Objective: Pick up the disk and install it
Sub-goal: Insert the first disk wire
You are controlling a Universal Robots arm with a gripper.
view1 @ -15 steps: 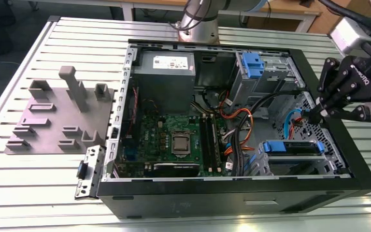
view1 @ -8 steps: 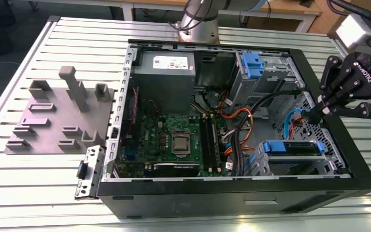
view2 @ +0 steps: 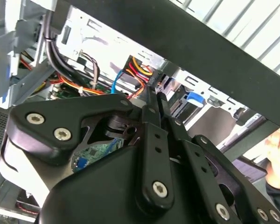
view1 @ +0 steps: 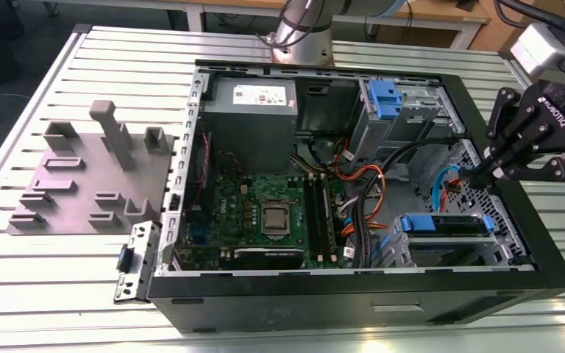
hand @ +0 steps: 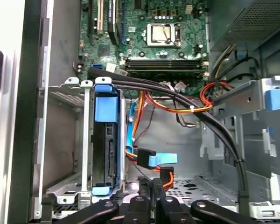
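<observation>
The disk [view1: 446, 224] sits in the metal drive cage at the near corner of the open computer case, on the exterior view's right, with its blue caddy rails showing. In the first wrist view the disk [hand: 105, 140] stands edge-on in that cage, blue caps at both ends. My gripper [view1: 471, 179] hangs over the case's side wall on the exterior view's right, apart from the disk and a little beyond it. Its fingers are shut, pressed together with nothing between them, as my gripper [view2: 151, 91] [hand: 151, 183] shows in both wrist views.
Black, orange and blue cables [hand: 177, 100] run between the disk's cage and the motherboard [view1: 268, 213]. A second cage with a blue latch [view1: 385, 99] stands at the back. A grey fixture plate [view1: 86, 184] lies on the slatted table. A person's hand [view2: 276, 142] is beside the case.
</observation>
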